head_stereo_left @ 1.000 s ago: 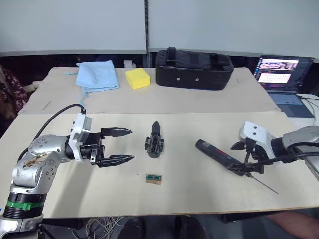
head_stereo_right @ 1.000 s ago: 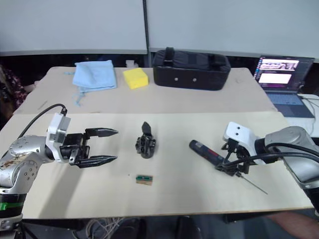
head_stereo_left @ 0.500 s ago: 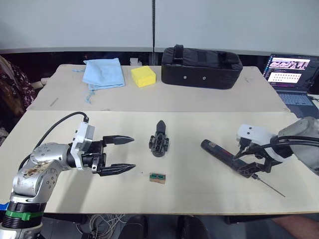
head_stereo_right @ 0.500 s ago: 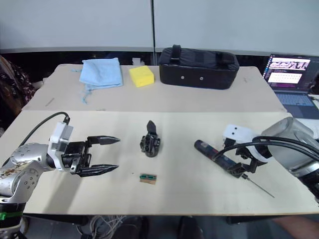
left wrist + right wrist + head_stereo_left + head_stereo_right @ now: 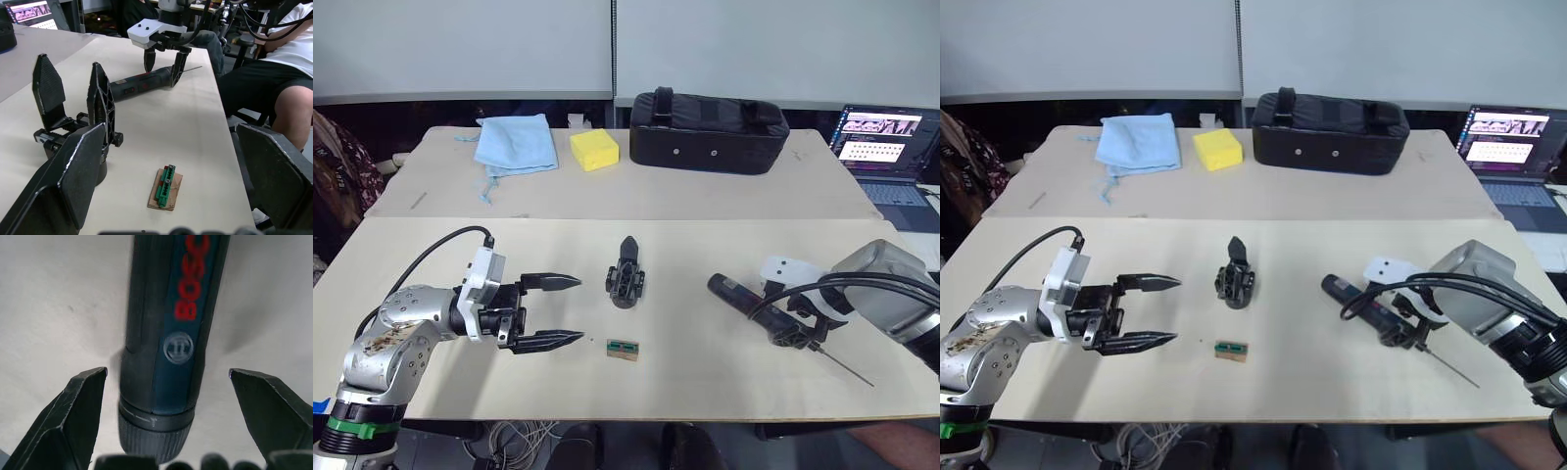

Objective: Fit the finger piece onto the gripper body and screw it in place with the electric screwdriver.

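The gripper body (image 5: 625, 286) lies mid-table, with a pointed black finger piece (image 5: 628, 247) sticking out of its far end. In the left wrist view two ribbed black wedges (image 5: 100, 98) rise from it; whether they are fastened I cannot tell. My left gripper (image 5: 578, 309) hovers open to its left, holding nothing. The electric screwdriver (image 5: 756, 305) lies flat at the right, thin bit (image 5: 842, 366) toward the front edge. My right gripper (image 5: 795, 328) is open and straddles its bit end, one finger (image 5: 80, 406) on each side of the barrel (image 5: 171, 333).
A small green-topped brown block (image 5: 623, 350) lies in front of the gripper body. On the far table sit a black bag (image 5: 710, 119), a yellow sponge (image 5: 594, 150) and a blue cloth (image 5: 516, 144). A laptop (image 5: 886, 147) is far right. A seated person (image 5: 279, 73) is beyond the table's right end.
The camera shifted early on. My right gripper has slid left and now sits lower over the screwdriver. My left gripper has edged a little toward the front edge, still open.
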### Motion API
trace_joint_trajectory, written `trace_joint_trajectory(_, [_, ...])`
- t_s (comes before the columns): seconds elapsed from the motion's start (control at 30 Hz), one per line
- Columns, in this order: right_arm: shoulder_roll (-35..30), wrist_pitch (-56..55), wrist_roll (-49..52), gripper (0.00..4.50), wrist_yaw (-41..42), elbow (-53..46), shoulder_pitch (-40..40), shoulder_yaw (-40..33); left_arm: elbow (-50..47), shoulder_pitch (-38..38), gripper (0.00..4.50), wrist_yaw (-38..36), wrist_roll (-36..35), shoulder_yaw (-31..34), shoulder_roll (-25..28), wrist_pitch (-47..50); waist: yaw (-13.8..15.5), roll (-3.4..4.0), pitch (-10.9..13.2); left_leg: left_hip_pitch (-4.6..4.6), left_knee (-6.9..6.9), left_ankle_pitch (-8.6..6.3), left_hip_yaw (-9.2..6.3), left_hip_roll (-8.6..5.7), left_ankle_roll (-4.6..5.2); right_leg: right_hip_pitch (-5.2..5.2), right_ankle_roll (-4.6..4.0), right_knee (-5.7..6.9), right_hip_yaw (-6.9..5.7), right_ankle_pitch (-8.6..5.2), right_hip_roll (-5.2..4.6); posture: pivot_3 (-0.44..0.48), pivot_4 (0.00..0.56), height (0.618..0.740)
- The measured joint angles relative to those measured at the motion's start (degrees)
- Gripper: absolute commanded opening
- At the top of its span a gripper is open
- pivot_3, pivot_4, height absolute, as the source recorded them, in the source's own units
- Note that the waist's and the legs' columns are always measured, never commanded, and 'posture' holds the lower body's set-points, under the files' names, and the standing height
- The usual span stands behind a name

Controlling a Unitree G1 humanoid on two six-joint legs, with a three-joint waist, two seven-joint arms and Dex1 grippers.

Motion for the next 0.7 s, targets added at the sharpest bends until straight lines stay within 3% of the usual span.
trace_joint_trajectory(0.1, [0.2, 0.1, -0.3, 4.44, 0.1, 0.1, 0.4, 1.0, -0.6, 0.1, 4.50, 0.1, 0.0, 0.0, 0.0, 0.0, -0.1, 0.00, 0.0, 0.01, 0.00, 0.00, 0.01, 0.02, 0.00, 0.00, 0.00, 0.01, 0.00, 0.01, 0.02, 0.000, 0.150, 0.740])
trace_joint_trajectory(0.13, [0.3, 0.1, -0.5, 4.22, 0.1, 0.1, 0.4, 1.1, -0.9, 0.2, 4.50, 0.2, 0.0, 0.0, 0.0, 0.0, -0.1, 0.00, 0.0, 0.01, 0.00, 0.00, 0.01, 0.02, 0.00, 0.00, -0.01, 0.01, 0.00, 0.01, 0.02, 0.000, 0.150, 0.740])
trace_joint_trajectory(0.37, [2.5, -0.7, -0.5, 1.94, -0.2, 1.2, 0.8, 0.3, -2.0, 2.5, 4.50, 0.6, 0.0, 0.0, 0.1, -0.1, -0.3, -0.47, -0.2, 0.12, 0.03, 0.00, 0.03, 0.24, 0.00, 0.08, -0.25, -0.02, 0.01, 0.00, 0.21, 0.000, 0.150, 0.740])
trace_joint_trajectory(0.57, [2.2, -4.2, 3.2, 1.92, 0.3, 1.3, 6.1, -7.5, -3.6, 5.0, 4.50, 0.2, 0.0, 0.8, 1.6, -0.1, -0.2, -0.59, -0.2, 0.06, 0.11, -0.01, 0.16, 0.43, -0.01, -0.01, -0.31, -0.02, 0.06, 0.06, 0.31, 0.000, 0.150, 0.740])
trace_joint_trajectory(0.7, [4.5, -1.7, 13.2, 1.92, 0.7, 0.7, 8.8, -22.1, -2.6, 6.7, 4.50, -1.2, 1.3, 2.0, 3.0, -2.2, -0.2, -0.32, 0.0, 0.03, 0.10, -0.01, 0.39, 0.71, -0.02, -0.12, -0.48, -0.04, 0.21, 0.20, 0.63, 0.000, 0.150, 0.740])
